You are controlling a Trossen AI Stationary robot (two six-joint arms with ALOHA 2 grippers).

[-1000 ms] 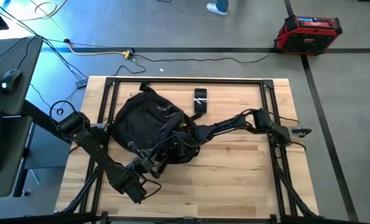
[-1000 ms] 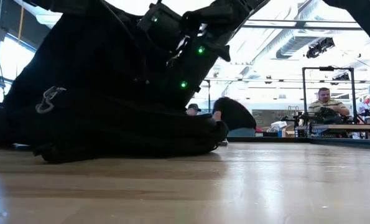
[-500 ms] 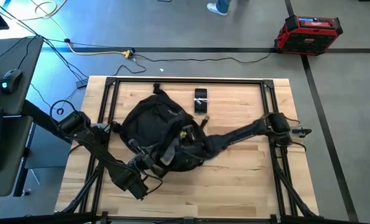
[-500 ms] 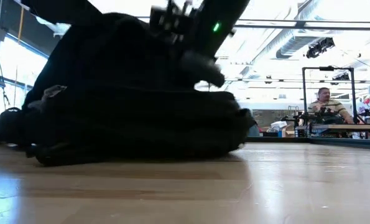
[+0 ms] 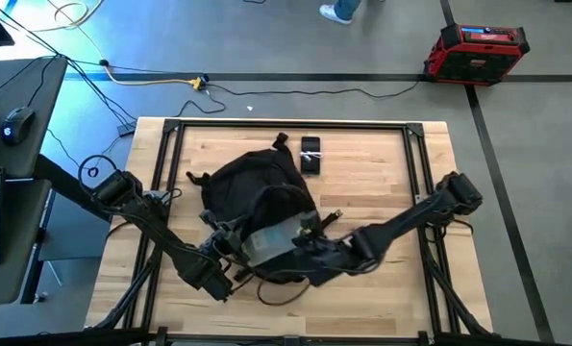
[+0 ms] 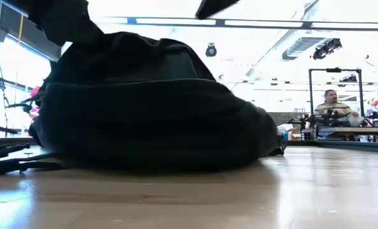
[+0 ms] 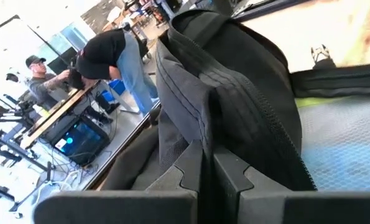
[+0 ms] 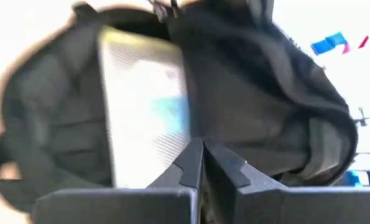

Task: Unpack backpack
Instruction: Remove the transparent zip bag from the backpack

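backpack, pinched by left end effector

Overhead and table-level views (wrists close-up) share the backpack.

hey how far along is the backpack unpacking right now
Early stage. Already out: only a small dark item lies on the table beside the backpack. In hand: the left gripper is shut on the backpack's fabric, holding it open so a pale mesh pouch shows. Left: whatever is inside has yet to come out, including that pouch.
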